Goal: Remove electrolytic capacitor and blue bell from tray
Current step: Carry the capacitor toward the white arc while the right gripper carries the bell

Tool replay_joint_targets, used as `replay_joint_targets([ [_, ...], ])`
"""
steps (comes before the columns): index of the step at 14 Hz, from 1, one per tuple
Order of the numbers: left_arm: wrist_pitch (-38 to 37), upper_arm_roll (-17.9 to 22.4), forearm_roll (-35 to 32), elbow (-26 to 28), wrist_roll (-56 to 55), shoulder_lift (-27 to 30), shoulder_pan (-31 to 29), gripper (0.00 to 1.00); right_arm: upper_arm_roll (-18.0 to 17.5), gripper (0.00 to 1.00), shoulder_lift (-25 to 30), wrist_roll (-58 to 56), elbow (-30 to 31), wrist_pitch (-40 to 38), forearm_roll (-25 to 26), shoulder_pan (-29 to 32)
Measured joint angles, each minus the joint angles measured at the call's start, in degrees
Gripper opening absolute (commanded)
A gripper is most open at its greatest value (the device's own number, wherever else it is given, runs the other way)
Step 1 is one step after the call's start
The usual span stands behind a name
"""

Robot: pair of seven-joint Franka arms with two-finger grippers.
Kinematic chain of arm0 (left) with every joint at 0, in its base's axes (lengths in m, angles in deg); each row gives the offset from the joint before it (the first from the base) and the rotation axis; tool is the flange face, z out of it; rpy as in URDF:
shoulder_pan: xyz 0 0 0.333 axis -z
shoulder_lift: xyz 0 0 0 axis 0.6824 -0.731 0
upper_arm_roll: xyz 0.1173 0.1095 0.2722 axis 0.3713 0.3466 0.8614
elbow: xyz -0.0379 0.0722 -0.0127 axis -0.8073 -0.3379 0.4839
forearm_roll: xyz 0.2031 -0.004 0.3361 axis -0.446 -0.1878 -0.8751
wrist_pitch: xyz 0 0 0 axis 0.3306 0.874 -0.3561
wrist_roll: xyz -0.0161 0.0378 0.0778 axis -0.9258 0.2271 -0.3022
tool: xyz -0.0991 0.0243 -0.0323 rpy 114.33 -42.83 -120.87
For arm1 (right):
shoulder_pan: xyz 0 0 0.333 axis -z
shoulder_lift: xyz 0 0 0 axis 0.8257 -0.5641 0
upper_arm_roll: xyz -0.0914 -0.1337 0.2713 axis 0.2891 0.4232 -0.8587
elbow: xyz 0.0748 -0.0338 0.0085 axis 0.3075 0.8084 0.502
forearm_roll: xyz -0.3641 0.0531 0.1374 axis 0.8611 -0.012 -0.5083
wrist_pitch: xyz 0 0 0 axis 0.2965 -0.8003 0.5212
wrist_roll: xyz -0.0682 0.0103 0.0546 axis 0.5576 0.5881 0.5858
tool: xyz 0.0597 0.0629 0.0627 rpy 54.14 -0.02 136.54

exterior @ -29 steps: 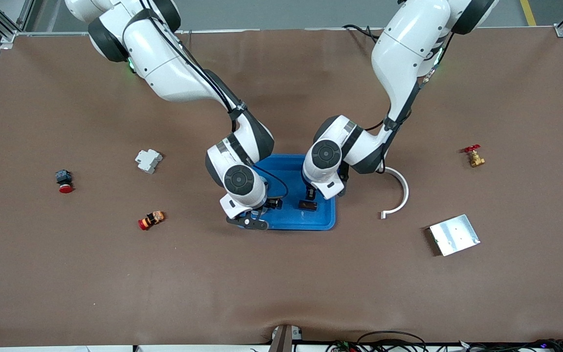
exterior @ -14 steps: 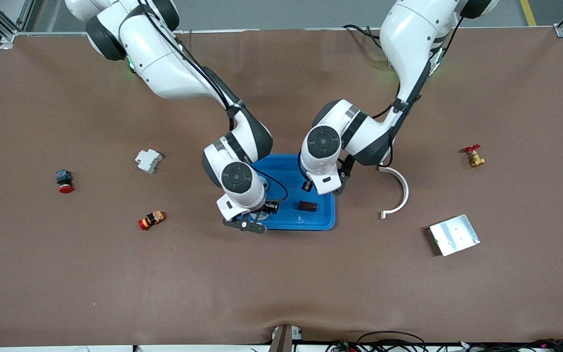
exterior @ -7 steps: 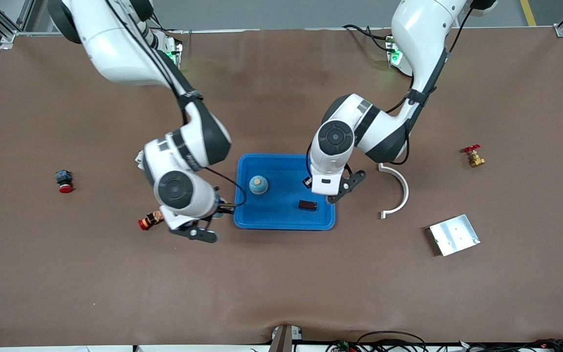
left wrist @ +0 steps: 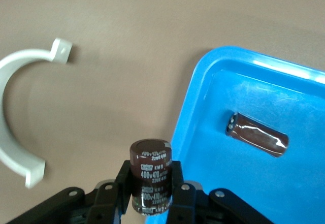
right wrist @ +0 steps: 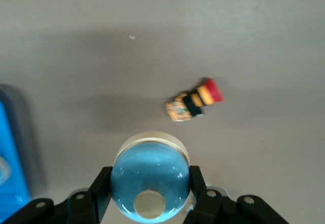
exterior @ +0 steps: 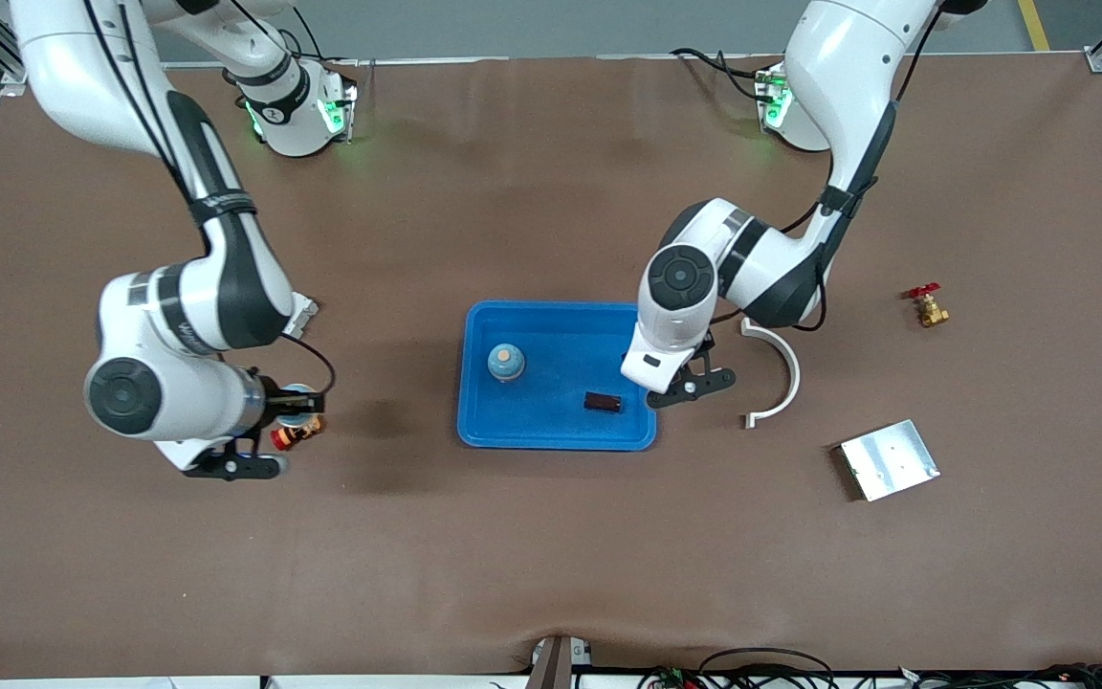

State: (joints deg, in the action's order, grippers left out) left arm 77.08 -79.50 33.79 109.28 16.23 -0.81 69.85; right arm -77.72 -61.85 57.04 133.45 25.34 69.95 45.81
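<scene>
**A:** Start at the left end effector point(left wrist: 152, 196). What does it carry?

**B:** It is clamped on a dark brown cylindrical electrolytic capacitor point(left wrist: 151, 176), held level by its sides, over the brown surface point(exterior: 551, 536) just past the rim of the shallow bright-blue plastic tray point(exterior: 637, 435). I judge it light, rigid and smooth-sleeved, so a grip across the round body could slip; mid-body is the sensible hold. Its sleeve reads "400V 470", and the smaller print is too fine to read.

**A:** And the right end effector point(right wrist: 150, 196)?

**B:** Closed around a glossy blue round bell point(right wrist: 150, 176) with a pale cap, over the surface beside a small orange-and-black button with a red cap point(right wrist: 194, 101), well apart from the tray. The bell looks hard and slick, probably hollow and light; gripping at its widest girth, as here, seems safest. I see no writing on it.

**A:** Anything left in the tray?

**B:** A second dark brown capacitor point(left wrist: 257, 134) lies on its side and another blue bell point(exterior: 505, 362) stands there. Outward from the left end effector lies a white curved plastic bracket point(left wrist: 15, 112).
</scene>
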Motion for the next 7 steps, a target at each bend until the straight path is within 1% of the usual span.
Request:
replay_joint_targets([
  [2,6.94,0.03,-0.07,6.83,6.53,2.3,-2.51,0.0,1.55,0.0,4.6,-6.92,9.5,6.23,0.02,1.9],
  [4,10.63,0.03,-0.35,11.77,12.59,4.24,-5.12,0.0,2.78,0.0,8.99,-11.08,18.76,11.12,1.56,3.09],
  [5,12.08,0.02,-1.12,13.46,14.49,4.82,-6.22,0.0,3.53,0.0,10.78,-13.71,21.91,12.19,2.49,3.71],
  [7,14.93,0.02,-3.15,16.17,16.95,5.46,-8.2,0.0,5.87,0.0,13.17,-18.99,25.47,13.13,3.12,4.97],
])
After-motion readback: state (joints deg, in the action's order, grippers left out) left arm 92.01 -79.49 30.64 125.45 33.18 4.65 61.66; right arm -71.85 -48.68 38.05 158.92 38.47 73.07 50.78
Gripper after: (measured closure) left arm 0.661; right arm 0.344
